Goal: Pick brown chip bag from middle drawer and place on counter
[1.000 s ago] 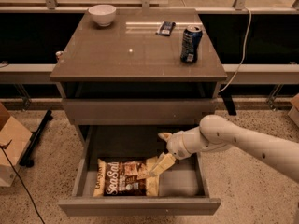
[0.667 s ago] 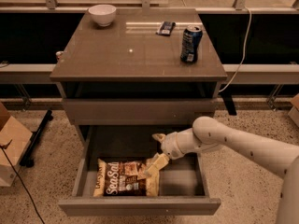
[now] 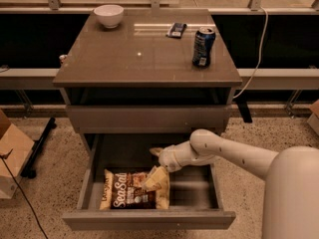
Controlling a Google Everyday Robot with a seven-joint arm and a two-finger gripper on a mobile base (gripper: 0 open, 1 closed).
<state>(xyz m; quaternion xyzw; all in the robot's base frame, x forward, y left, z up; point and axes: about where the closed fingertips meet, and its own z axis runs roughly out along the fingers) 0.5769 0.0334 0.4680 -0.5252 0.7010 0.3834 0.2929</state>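
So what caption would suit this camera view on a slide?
The end effector sits in the open middle drawer at the brown chip bag's right end, below the counter.

Dim warm light; glare streaks the counter [image 3: 124,59], tool [image 3: 153,164] in shadowed drawer [image 3: 195,189].

Likely an office or lab test area: a plain drawer cabinet [image 3: 144,117] on speckled floor [image 3: 55,183], cardboard box [image 3: 12,151] and loose cable [image 3: 256,49] nearby. The gripper [image 3: 155,177] reaches into the open middle drawer [image 3: 149,219].
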